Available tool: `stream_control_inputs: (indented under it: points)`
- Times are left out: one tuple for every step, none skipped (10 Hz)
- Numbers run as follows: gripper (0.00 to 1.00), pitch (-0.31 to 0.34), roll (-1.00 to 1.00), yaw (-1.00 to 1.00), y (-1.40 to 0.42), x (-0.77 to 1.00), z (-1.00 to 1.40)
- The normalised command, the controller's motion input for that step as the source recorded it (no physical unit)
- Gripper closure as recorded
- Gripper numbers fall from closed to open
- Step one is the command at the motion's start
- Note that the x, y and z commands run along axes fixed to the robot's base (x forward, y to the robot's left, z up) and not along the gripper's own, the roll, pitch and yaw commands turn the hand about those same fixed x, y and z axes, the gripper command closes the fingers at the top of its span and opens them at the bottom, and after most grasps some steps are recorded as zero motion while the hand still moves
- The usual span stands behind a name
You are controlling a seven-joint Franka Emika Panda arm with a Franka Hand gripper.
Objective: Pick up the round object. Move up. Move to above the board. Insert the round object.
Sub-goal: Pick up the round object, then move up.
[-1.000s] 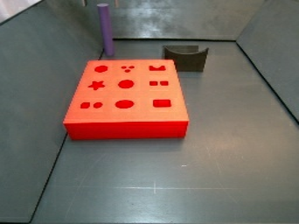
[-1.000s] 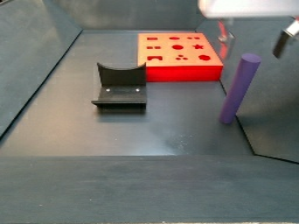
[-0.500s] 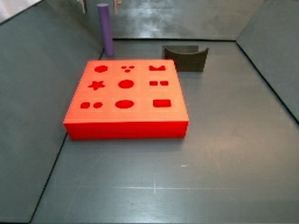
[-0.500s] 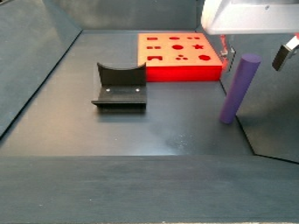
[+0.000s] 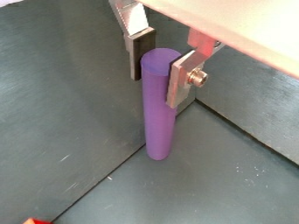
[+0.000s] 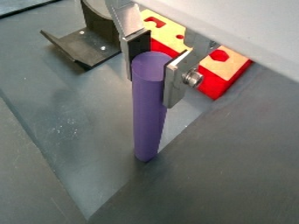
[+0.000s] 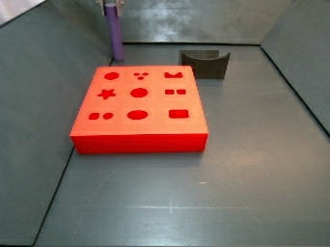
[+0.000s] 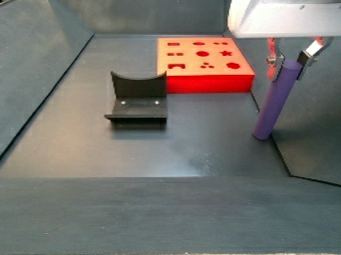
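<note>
— Where is the gripper (image 5: 163, 63)?

— Down over the top of the round object (image 5: 159, 109), one silver finger (image 5: 183, 77) on each side of its upper end. In both wrist views the plates sit close against the purple sides, but whether the dark pads actually press the peg or only bracket it, I cannot tell. Nothing else lies between the fingers.

— And the peg itself?

— Upright, its foot on the grey floor right by the seam where floor meets wall. In a side view the round object (image 8: 274, 100) stands near the board (image 8: 204, 63), off the board's front corner, apart from it.

— What about the board?

— It lies flat on the floor, its shaped holes facing up, all unfilled in a side view (image 7: 139, 109). The peg (image 7: 115, 34) rises just beyond the board's far corner there.

— Anything else near the board?

— A dark grey block (image 8: 136, 98) with a curved notch, beside the board and well apart from the peg. A wrist view shows it too (image 6: 83, 48).
</note>
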Motion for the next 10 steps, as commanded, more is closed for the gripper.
stream_control_inputs:
  points:
    - [1.0,0.0,0.0,0.0,0.0,0.0,0.0]
    - [1.0,0.0,0.0,0.0,0.0,0.0,0.0]
    - [1.0,0.0,0.0,0.0,0.0,0.0,0.0]
    - [1.0,0.0,0.0,0.0,0.0,0.0,0.0]
    - [1.0,0.0,0.0,0.0,0.0,0.0,0.0]
    - [1.0,0.0,0.0,0.0,0.0,0.0,0.0]
    - [1.0,0.0,0.0,0.0,0.0,0.0,0.0]
    - [1.0,0.0,0.0,0.0,0.0,0.0,0.0]
    - [1.0,0.0,0.0,0.0,0.0,0.0,0.83]
    - [1.0,0.033,0.01,-0.04,-0.01,0.02,0.82]
